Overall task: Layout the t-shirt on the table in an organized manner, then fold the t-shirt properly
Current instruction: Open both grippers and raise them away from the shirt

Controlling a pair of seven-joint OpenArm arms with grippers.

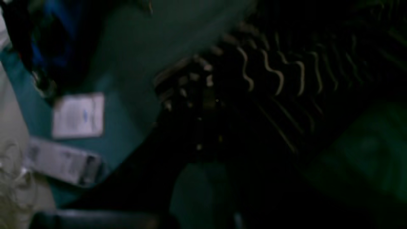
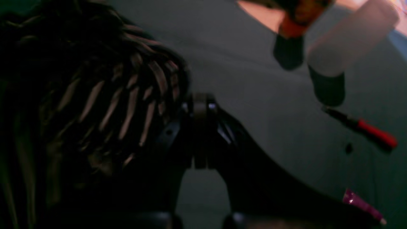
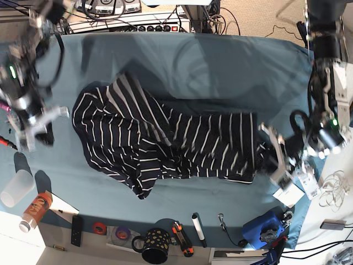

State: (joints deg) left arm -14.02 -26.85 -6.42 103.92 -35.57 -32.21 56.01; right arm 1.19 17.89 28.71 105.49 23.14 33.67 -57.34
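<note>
Base view: the t-shirt (image 3: 165, 141) lies crumpled across the middle of the table (image 3: 220, 61), navy-black with thin white stripes, bunched into folds and stretched roughly side to side; one part spreads toward the view's left and a narrower end runs to the view's right. Left end effector (image 3: 274, 157) sits at that right-hand end of the fabric, jaws closed; whether cloth is pinched between them cannot be told from this view. Left wrist view is dark and blurred: wavy striped cloth (image 1: 273, 76) fills the frame's centre, teal table cover (image 1: 133, 47) beside it, a white card (image 1: 78, 115) lying on the cover near the table edge. Right end effector (image 3: 34, 124) stands over bare table at the view's left, apart from the shirt's edge. Right wrist view: its jaws (image 2: 200, 133) are pressed together with nothing between them, gathered striped fabric (image 2: 95, 105) just beside them. A translucent cup (image 3: 15, 189) and a red-handled tool (image 2: 375, 133) rest near the table's corner.
</note>
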